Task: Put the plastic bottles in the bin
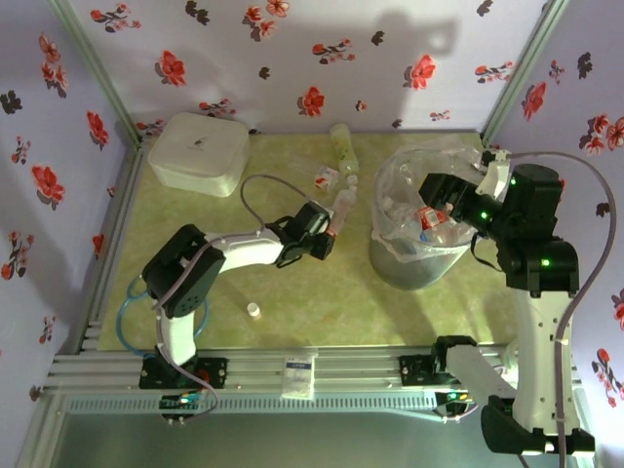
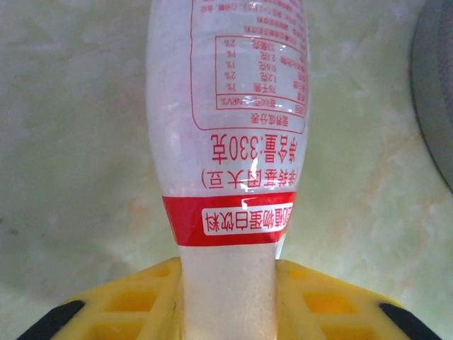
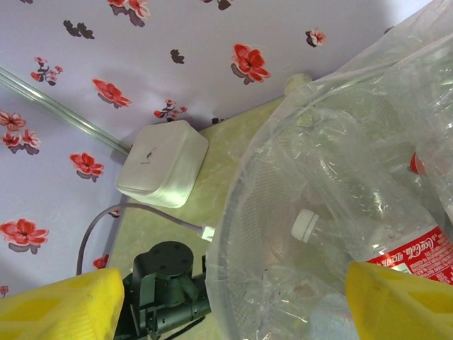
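Room around the bin (image 1: 417, 269)

The right gripper (image 1: 444, 203), fingers spread, is hanging over the bin's mouth, with bottles (image 3: 368, 234) lying beneath. The left gripper (image 1: 330, 236), clamping a red-labelled bottle (image 1: 343, 207), is crowding the bin's left side. Near-left of the bin, tabletop (image 1: 322, 322) is lying open around a loose white cap (image 1: 253, 310). Far-left, a white lidded box (image 1: 198, 151) is sitting.
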Action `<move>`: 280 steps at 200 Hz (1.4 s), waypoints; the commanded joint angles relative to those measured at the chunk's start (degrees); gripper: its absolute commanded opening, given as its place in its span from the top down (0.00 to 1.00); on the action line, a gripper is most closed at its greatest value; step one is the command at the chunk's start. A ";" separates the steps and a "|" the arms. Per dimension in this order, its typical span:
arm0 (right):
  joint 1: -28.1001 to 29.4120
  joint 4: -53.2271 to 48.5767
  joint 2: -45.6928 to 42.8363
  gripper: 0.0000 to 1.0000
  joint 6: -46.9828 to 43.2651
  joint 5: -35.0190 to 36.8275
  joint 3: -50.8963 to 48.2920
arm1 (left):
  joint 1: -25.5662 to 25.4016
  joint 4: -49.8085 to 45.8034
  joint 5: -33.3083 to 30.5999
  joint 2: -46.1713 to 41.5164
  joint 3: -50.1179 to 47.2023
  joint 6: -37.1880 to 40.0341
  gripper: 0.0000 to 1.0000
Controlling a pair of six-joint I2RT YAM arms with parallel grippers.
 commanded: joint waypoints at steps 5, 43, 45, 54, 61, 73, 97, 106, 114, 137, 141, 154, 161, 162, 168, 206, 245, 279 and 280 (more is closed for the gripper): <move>0.23 4.14 -0.76 0.18 2.25 -2.17 -0.59 | -0.34 0.66 -0.94 -6.20 -2.72 1.71 0.69; 0.72 7.85 0.24 0.19 4.87 -5.08 0.55 | -0.34 1.96 -0.56 -17.60 -9.38 0.76 0.70; 0.93 8.05 0.35 0.19 4.95 -5.18 0.74 | -0.34 2.13 -0.51 -18.22 -9.79 0.75 0.70; 1.95 8.93 1.02 0.19 5.46 -5.21 1.45 | -0.35 3.08 -0.37 -21.74 -11.52 0.74 0.70; 3.50 9.77 1.58 0.20 5.85 -4.64 1.91 | -0.34 3.65 -0.13 -24.46 -12.75 0.98 0.70; 7.25 11.41 2.94 0.20 6.05 -2.60 2.56 | -0.34 4.51 0.40 -28.90 -14.32 1.75 0.70; 17.38 14.38 7.55 0.20 5.47 2.82 4.69 | -0.34 4.60 2.02 -36.09 -15.38 3.74 0.70; 20.84 15.21 9.98 0.19 5.08 4.75 5.75 | -0.42 4.74 2.70 -38.06 -15.59 4.27 0.70; 24.28 15.59 12.15 0.19 4.22 6.53 7.15 | -0.50 5.13 3.28 -39.86 -15.79 4.48 0.69; 31.08 15.84 19.46 0.17 1.71 10.82 11.54 | -0.77 6.32 5.13 -43.20 -16.55 4.61 0.69; 31.82 15.82 20.75 0.17 1.43 11.16 12.25 | -0.91 6.62 5.40 -43.63 -16.75 4.60 0.69; 32.81 15.46 24.49 0.16 1.30 12.10 14.38 | -1.02 7.62 5.92 -45.09 -17.53 4.52 0.69; 32.92 14.83 26.19 0.15 1.54 13.00 15.45 | -1.04 7.76 5.92 -45.84 -17.83 4.51 0.69; 32.93 14.66 26.35 0.15 1.56 13.16 15.57 | -1.04 7.76 5.92 -45.93 -17.88 4.51 0.69; 32.90 13.85 27.54 0.15 1.58 14.12 16.41 | -1.12 7.76 5.92 -46.55 -18.09 4.60 0.69; 32.93 14.31 31.21 0.14 3.44 15.74 17.40 | -1.13 7.61 5.58 -49.34 -19.42 4.67 0.69; 33.54 15.93 33.14 0.26 5.35 10.96 16.26 | -1.13 8.01 5.39 -48.63 -19.43 4.70 0.69; 33.63 16.96 32.96 0.40 6.19 9.68 15.08 | -1.15 8.29 5.30 -47.66 -19.08 4.61 0.69; 33.63 16.96 32.95 0.40 6.21 9.66 15.03 | -1.14 8.29 5.30 -47.63 -19.07 4.61 0.68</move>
